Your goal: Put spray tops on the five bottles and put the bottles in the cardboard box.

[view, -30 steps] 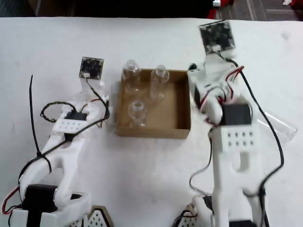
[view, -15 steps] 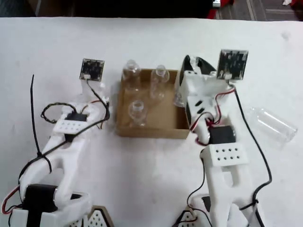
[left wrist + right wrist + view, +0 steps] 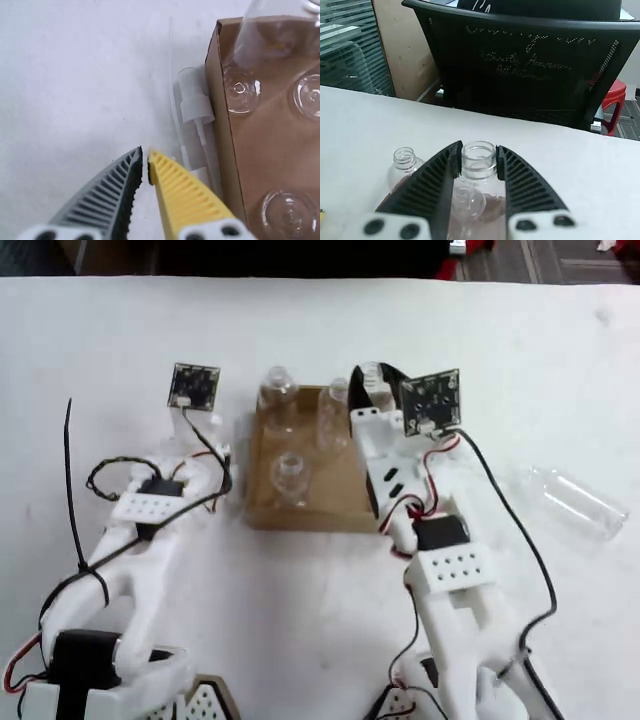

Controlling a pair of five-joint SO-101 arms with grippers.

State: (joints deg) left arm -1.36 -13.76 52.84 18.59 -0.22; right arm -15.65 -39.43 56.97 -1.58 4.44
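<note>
The cardboard box [image 3: 352,492] sits mid-table with three clear uncapped bottles standing in it: one [image 3: 277,397] at the far left, one [image 3: 336,406] in the far middle, one [image 3: 290,476] nearer. My right gripper [image 3: 372,382] is over the box's far right corner, shut on the neck of a fourth clear bottle [image 3: 479,161] held upright. In the left wrist view my left gripper [image 3: 145,159] is shut with nothing in it, just off the box's [image 3: 222,115] left wall. A white spray top [image 3: 193,104] lies on the table against that wall.
Another clear bottle [image 3: 578,502] lies on its side on the white table at the right. A black mesh chair [image 3: 530,60] stands beyond the table's far edge. Cables trail from both arms near the front.
The right arm has swung left from beside the box's right wall to over its far right corner, carrying the bottle. The left arm has kept still.
</note>
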